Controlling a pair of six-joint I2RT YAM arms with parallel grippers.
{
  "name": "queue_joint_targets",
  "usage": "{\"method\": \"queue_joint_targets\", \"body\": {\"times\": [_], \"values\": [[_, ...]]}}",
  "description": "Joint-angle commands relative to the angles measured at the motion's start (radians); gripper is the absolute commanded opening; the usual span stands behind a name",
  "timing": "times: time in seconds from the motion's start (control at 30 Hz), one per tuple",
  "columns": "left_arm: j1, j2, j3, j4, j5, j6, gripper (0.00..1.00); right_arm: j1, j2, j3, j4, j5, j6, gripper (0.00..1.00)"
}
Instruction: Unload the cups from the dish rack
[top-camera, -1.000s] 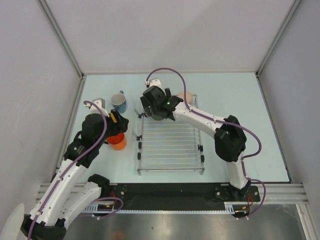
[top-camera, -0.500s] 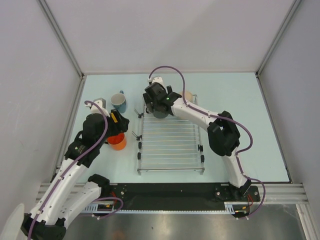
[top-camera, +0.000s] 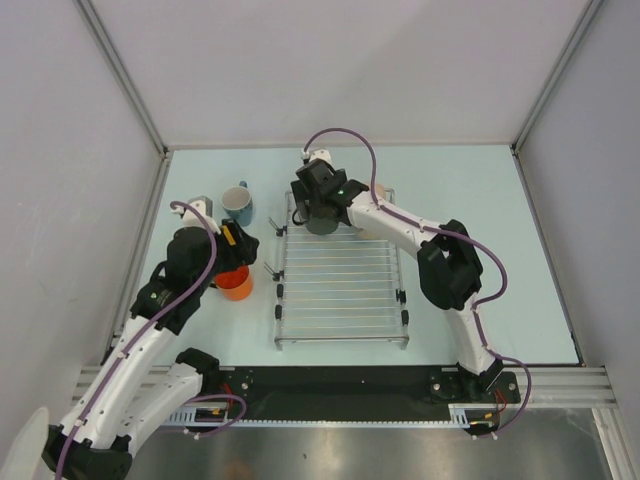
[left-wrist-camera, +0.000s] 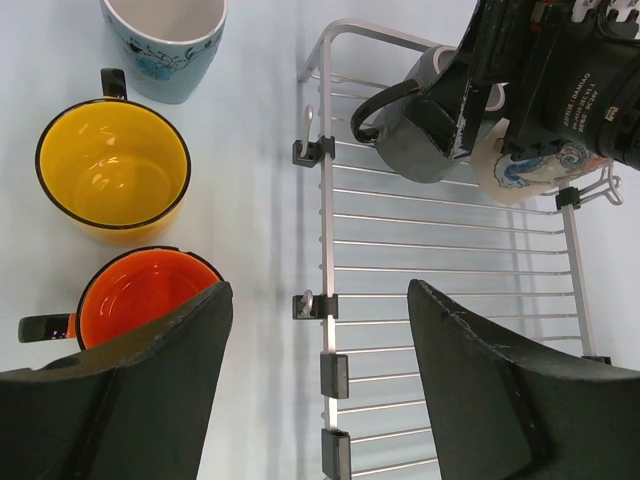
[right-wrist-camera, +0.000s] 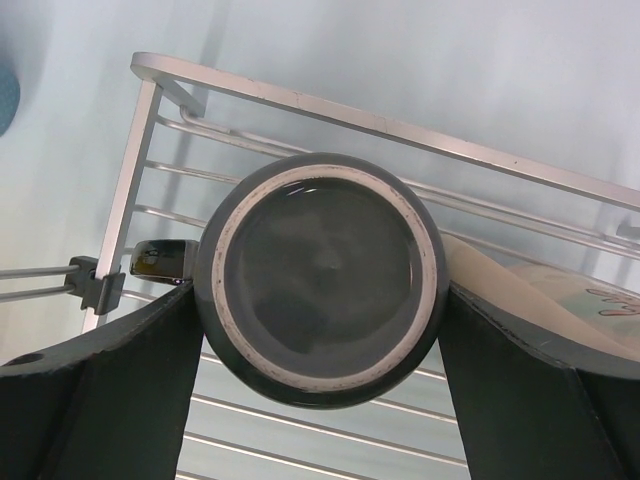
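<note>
My right gripper (top-camera: 319, 208) is open around the dark grey mug (right-wrist-camera: 325, 275), its fingers (right-wrist-camera: 110, 380) on both sides of it. The mug rests tilted at the far left corner of the silver dish rack (top-camera: 340, 290), base toward the wrist camera. The mug's handle points left in the left wrist view (left-wrist-camera: 415, 125). The beige mug (top-camera: 376, 190) lies on the rack just to the right of it, partly hidden by the arm. My left gripper (left-wrist-camera: 320, 295) is open and empty, left of the rack, above the orange mug (left-wrist-camera: 140, 295). The yellow mug (left-wrist-camera: 112, 165) and blue mug (left-wrist-camera: 165, 40) stand on the table.
The three unloaded mugs form a line along the rack's left side, blue (top-camera: 238, 203) farthest, orange (top-camera: 235, 283) nearest. The rack's left rail (left-wrist-camera: 327, 300) has black clips. Grey walls enclose the table on three sides.
My right arm has swung its wrist round and come down around the dark grey mug. The beige mug is now more hidden. The left arm has not moved.
</note>
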Motion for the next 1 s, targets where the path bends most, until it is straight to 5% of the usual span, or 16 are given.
{"method": "queue_joint_targets", "body": {"times": [0.0,0.47,0.73,0.83,0.87,0.97], "values": [[-0.009,-0.012,-0.011,0.025,0.004,0.001,0.76,0.014,0.010,-0.022,-0.002,-0.009,0.020,0.88],[-0.016,-0.012,-0.019,0.032,0.016,-0.007,0.76,0.061,0.000,-0.120,-0.005,-0.009,0.063,1.00],[-0.018,-0.017,-0.029,0.036,0.016,-0.009,0.76,0.069,0.003,-0.146,-0.003,-0.009,0.083,0.94],[-0.019,-0.017,-0.034,0.039,0.017,-0.010,0.76,0.072,-0.013,-0.169,0.017,-0.003,0.083,0.61],[-0.018,-0.019,-0.036,0.040,0.016,-0.010,0.76,0.072,-0.018,-0.172,0.021,-0.001,0.084,0.32],[-0.019,-0.017,-0.040,0.043,0.014,-0.013,0.75,0.072,-0.027,-0.174,0.012,0.017,0.087,0.00]]}}
